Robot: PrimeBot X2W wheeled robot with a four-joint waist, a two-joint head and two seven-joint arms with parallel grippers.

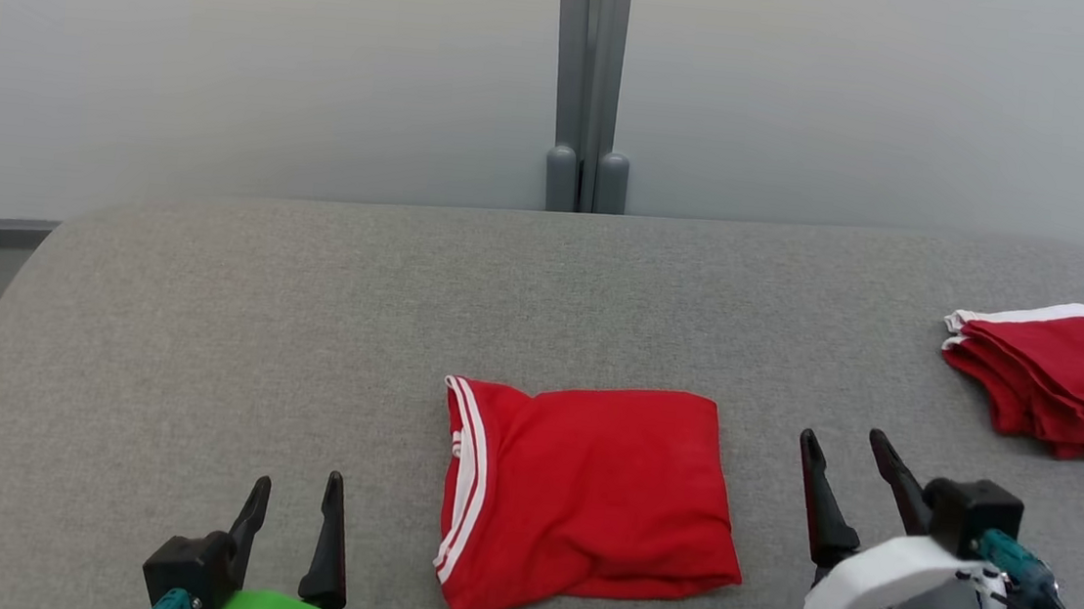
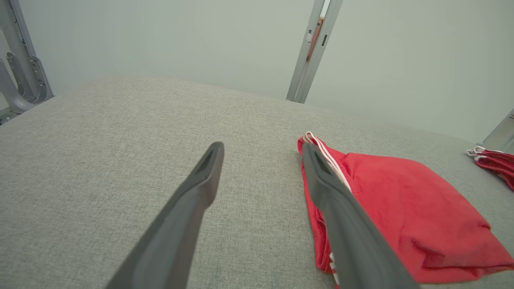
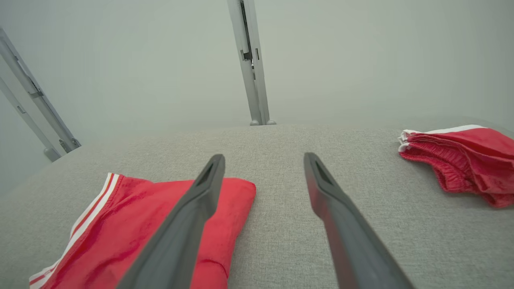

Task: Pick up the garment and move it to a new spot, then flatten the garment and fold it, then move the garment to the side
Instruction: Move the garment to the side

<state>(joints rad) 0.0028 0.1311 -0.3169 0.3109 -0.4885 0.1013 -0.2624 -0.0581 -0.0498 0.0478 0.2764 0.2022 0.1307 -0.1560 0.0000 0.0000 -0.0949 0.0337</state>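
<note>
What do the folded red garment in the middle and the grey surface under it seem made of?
Folded red garment: probably soft, matte knit cloth, judging by limp creases and rounded folds; white stripes trim one edge. Grey surface: apparently coarse woven fabric, matte, with a speckled weave visible up close; what's beneath is hidden.
</note>
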